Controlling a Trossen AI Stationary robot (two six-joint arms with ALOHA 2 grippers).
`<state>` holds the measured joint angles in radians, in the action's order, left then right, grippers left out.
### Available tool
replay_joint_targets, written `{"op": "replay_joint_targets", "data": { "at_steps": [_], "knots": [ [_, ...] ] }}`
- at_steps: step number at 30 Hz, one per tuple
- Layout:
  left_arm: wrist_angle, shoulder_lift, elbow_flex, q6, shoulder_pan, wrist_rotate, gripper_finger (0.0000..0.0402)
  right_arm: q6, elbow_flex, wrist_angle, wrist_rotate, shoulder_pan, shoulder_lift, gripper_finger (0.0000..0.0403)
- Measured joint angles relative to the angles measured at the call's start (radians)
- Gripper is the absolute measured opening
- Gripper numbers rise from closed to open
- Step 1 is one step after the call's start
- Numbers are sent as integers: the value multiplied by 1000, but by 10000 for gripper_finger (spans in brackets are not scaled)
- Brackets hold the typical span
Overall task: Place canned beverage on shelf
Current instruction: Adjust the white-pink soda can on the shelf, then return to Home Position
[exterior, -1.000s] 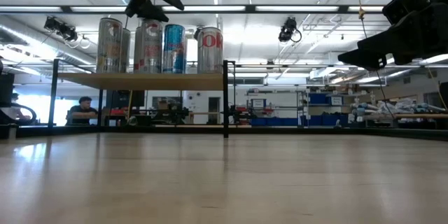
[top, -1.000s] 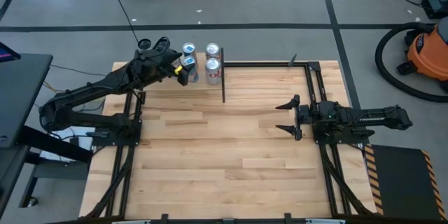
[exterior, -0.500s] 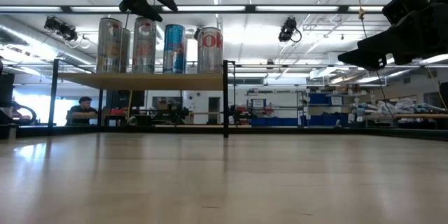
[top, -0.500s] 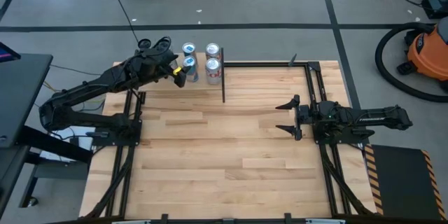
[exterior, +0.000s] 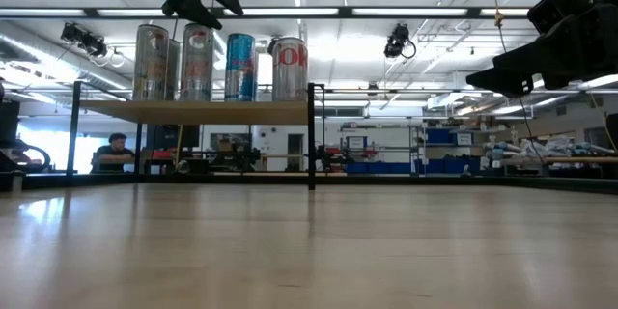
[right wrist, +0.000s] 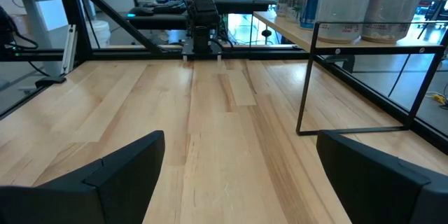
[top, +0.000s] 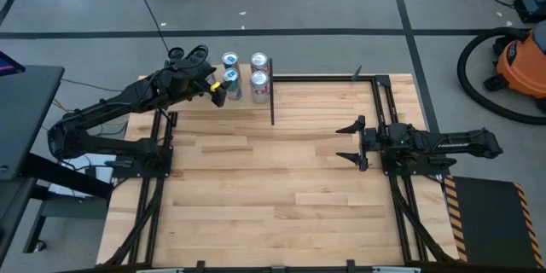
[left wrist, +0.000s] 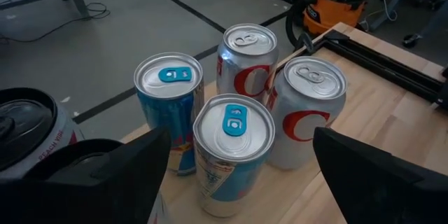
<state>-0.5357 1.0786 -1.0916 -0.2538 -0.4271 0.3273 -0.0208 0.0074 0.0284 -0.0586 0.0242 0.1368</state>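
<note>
- Left arm: the left end effector [top: 215,87] is hovering above the far-left corner of the bench [top: 281,188], its fingers spread and pinching nothing; judged from this pose, it is standing clear just above the cans so as not to knock them.
- Shelf: the shelf [exterior: 193,111] is standing raised on thin black rods at the far-left of the bench, a pale-wood panel carrying the cans above the bench surface.
- Task's thing: the blue-tabbed can [left wrist: 231,155] is standing upright on the shelf, directly under the left end effector and free of its fingers; the placing step appears done.
- Neighbouring cans: a second blue-tabbed can [left wrist: 170,115] and two red-and-silver cans [left wrist: 246,59] [left wrist: 306,108] are crowding close around it, touching or nearly so; a dark-lidded can [left wrist: 24,136] is standing at the shelf's left end. This tight packing is leaving little room for a sideways move, so a straight lift would seem the safer exit.
- Obstacle: the black upright post [exterior: 311,135] at the shelf's right corner is standing between the cans and the open bench.
- Right arm: the right end effector [top: 351,143] is waiting well apart over the right side of the bench, its fingers spread and empty, pointing left.
- Surroundings: an orange vacuum [top: 520,60] is standing on the floor at far right; a person [exterior: 114,153] is sitting in the room beyond.
</note>
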Motion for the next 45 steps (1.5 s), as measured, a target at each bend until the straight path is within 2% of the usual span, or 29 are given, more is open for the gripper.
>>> {"op": "replay_joint_targets", "data": {
  "at_steps": [20,38,45],
  "knots": [
    [-40,-38,-17,27,41,32,362,0,0,0,0,0,0,383],
    [13,-38,-21,57,50,43,362,0,0,0,0,0,0,383],
    [54,-82,-23,138,125,46,362,0,0,0,0,0,0,383]
  ]
}}
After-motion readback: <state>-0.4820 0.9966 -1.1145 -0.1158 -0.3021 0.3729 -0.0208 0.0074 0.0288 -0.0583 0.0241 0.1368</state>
